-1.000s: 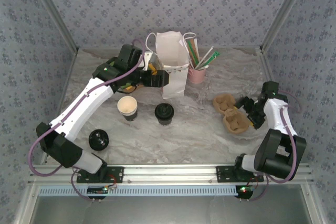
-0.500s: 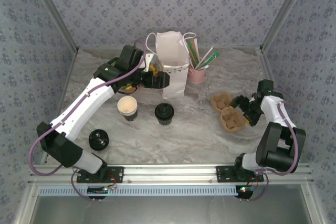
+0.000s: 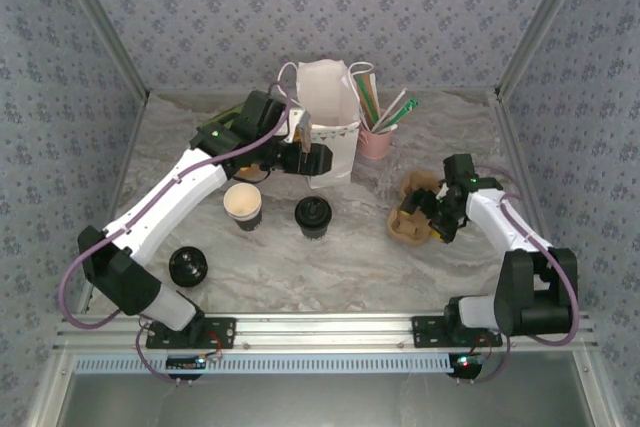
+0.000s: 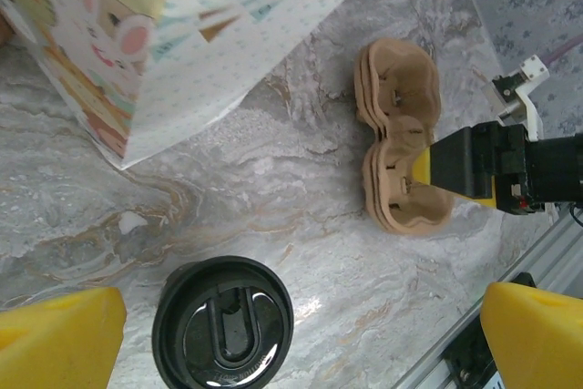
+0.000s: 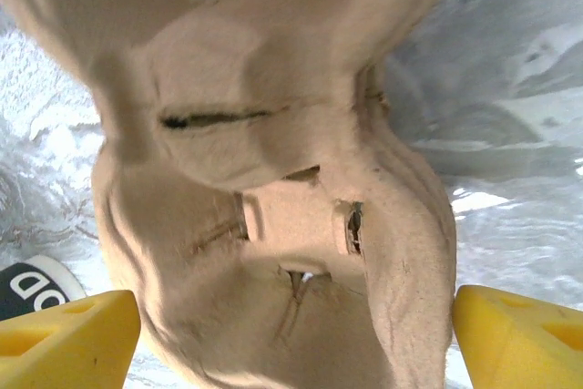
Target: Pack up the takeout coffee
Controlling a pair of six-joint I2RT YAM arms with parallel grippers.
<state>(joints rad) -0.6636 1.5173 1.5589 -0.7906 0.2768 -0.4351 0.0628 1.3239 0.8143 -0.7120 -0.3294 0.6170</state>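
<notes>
Left jaws are hanging spread near the takeout coffee; the right wrist close-up is showing right jaws straddling the cup carrier, grip unclear.

We stretch our left arm from its base at the near left, diagonally up and inward, with the wrist bent down. The left gripper points right, its yellow fingers spread fully apart. Our right arm bends at the elbow and reaches leftward, low. The right gripper has its fingers wide apart too.
</notes>
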